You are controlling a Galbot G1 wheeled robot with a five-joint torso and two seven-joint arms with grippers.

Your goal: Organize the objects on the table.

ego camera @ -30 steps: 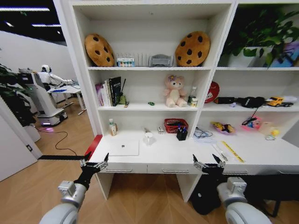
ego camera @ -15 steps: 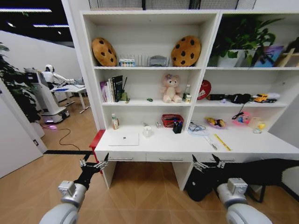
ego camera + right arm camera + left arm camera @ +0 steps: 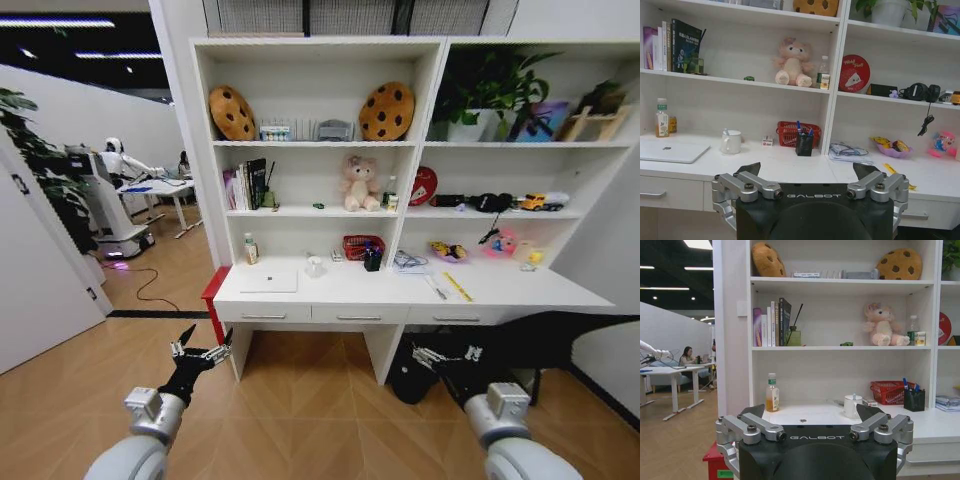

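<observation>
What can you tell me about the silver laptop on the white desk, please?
The silver laptop is a thin slab with a matte, metallic-looking lid and a small dark logo at its centre. It is closed and lies flat on the left part of the table, near the front edge. A white mug stands apart to one side of it, and a small bottle stands behind it near the back wall. Nothing rests on it and neither pincer is near it.

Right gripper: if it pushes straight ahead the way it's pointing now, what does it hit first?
Probably the table front edge or top. The right gripper, open and empty, faces it from a distance, roughly toward the black pen holder. Nothing visible lies between; depth is uncertain.
</observation>
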